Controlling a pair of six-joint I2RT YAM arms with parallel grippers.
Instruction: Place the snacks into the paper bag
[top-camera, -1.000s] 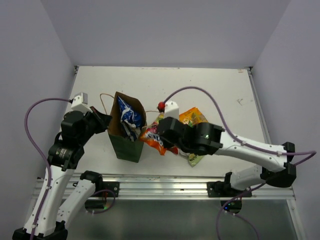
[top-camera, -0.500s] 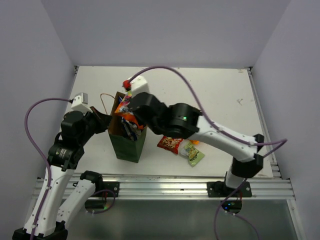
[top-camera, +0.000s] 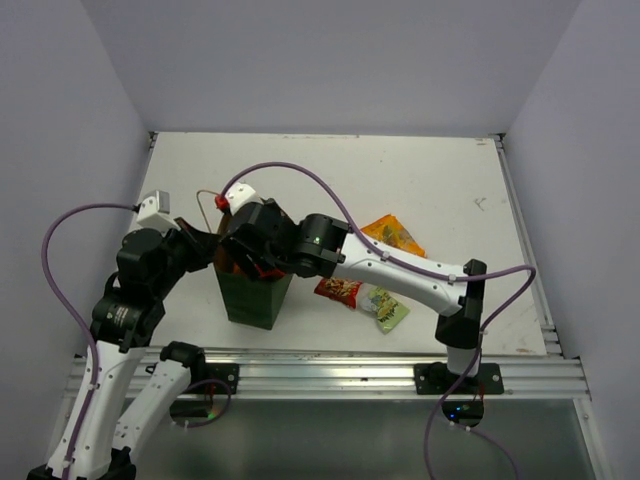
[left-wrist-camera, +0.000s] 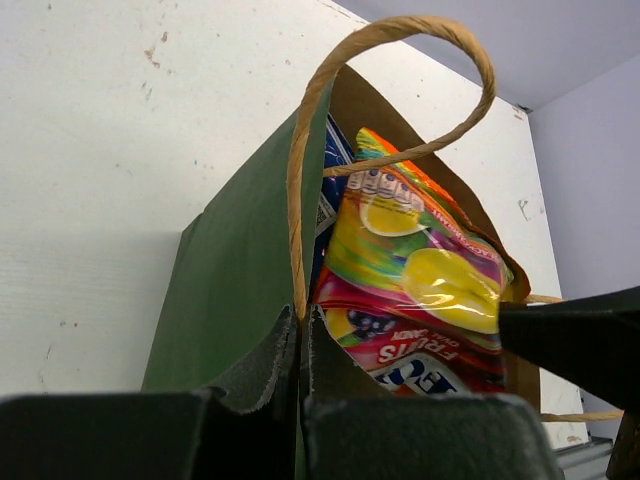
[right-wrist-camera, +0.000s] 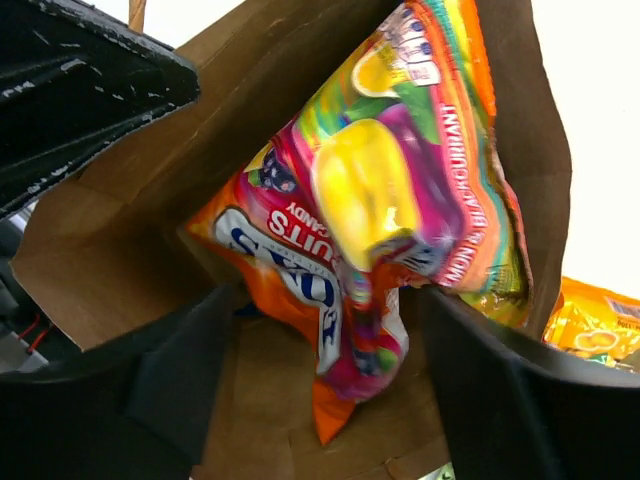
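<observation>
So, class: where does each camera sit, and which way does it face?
Top external: high behind the arms, looking down on the table; both arms show.
Left wrist: beside the paper bag, facing its wall; own fingers pinch its rim.
Right wrist: over the bag's mouth, looking in; own fingers show.
Both wrists see the orange-pink packet.

You are looking down into a robot lab test cell. A white table (top-camera: 420, 170) is boxed in on three sides by plain pale walls (top-camera: 330, 60). A left arm (top-camera: 130, 290) and a right arm (top-camera: 400, 272), both black and white, are bolted to a metal rail (top-camera: 330, 362) at the near edge. Purple cables (top-camera: 290, 167) trail from them.
</observation>
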